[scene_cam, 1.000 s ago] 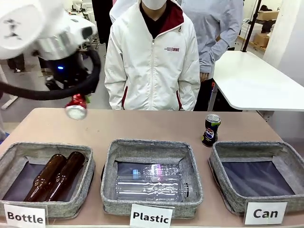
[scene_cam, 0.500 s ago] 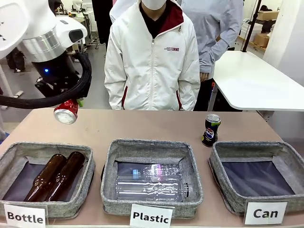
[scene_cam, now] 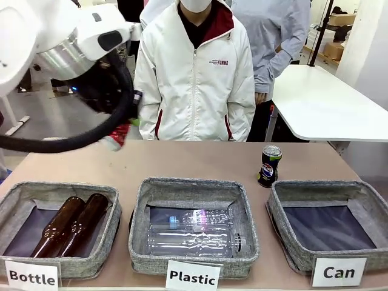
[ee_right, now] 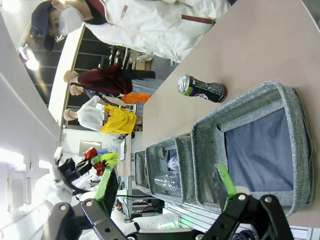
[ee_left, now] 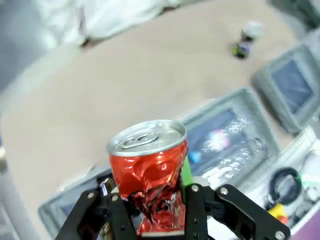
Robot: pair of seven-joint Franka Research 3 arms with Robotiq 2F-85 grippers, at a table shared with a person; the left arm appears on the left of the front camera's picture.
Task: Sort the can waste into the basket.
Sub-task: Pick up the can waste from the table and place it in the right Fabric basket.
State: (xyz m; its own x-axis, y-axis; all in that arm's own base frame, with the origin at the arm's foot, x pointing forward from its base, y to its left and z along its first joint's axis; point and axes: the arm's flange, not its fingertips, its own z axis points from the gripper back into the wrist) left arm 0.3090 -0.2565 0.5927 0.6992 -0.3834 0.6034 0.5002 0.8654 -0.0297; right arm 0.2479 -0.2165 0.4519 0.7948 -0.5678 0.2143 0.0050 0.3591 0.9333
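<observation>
Left arm up in the upper left of the front view, and the left gripper [ee_left: 157, 207] has its black fingers clamped tight on the shiny red crushed metal can [ee_left: 150, 165], silver top towards the wrist camera, the pinch across the crumpled lower body. From the front, that red can [scene_cam: 119, 136] hangs high above the tan table [scene_cam: 194, 157], half hidden behind the black cable loop, over the left part of the tabletop and well apart from its target. The target, the grey woven-fabric basket [scene_cam: 315, 188] with the dark base and the white "Can" card [scene_cam: 338, 271], sits at the lower right of the front view, nothing in it yet. The second one, the dark blue-black can with the silver top [scene_cam: 270, 165], stands upright on the table just behind that basket's left rear corner. The right gripper [ee_right: 165, 175] is spread wide, green pads apart, nothing held, looking over the same basket. Handling, as I judge it: the red can is light, thin-walled and glossy, so it may buckle further or slip under a hard squeeze; the creased waist gives the pads purchase. The dark can looks dented, likely light and tippy, best taken square around mid-wall, below the stiff top rim.
</observation>
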